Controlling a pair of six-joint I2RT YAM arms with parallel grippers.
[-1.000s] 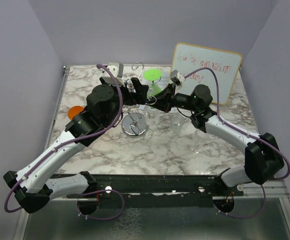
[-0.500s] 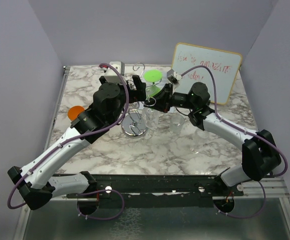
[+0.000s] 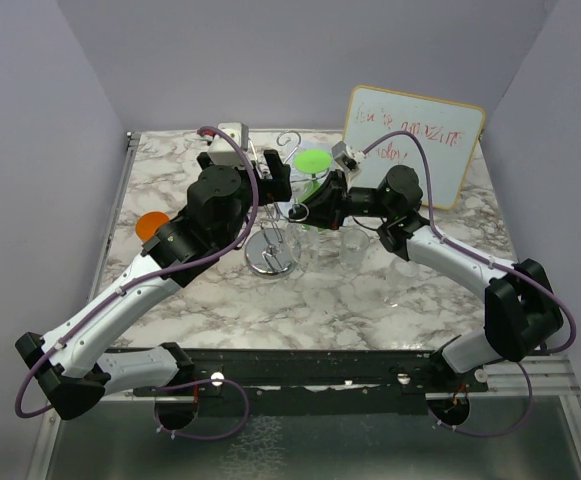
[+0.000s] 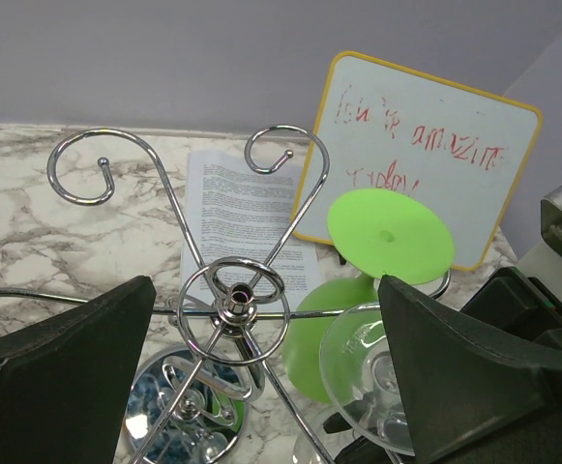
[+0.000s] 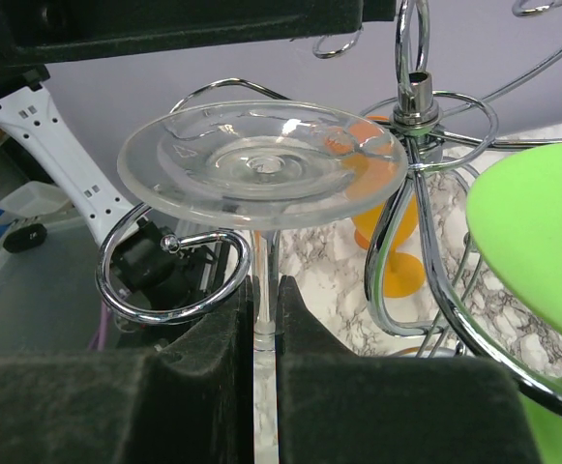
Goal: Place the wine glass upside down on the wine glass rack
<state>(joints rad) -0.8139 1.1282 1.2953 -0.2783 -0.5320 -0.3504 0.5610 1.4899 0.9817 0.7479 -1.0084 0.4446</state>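
Wine glass rack (image 4: 234,290): finished in shiny chrome silver.
Wine glass (image 5: 261,164): left clear and colourless.
Second glass (image 4: 390,235), far: coloured lime green.
Third glass (image 3: 151,224), left: coloured orange.
Table (image 3: 320,290): patterned in white-and-grey marble.
Whiteboard (image 4: 426,145), far right: framed in yellow, written on in red.
Paper sheet (image 4: 237,208): white, printed in black.
Arms (image 3: 120,300): cased in white and black, cabled in purple.

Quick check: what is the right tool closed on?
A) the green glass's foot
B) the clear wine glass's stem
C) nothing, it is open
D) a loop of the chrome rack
B: in the right wrist view the right tool pinches the thin stem of the clear wine glass, foot up.
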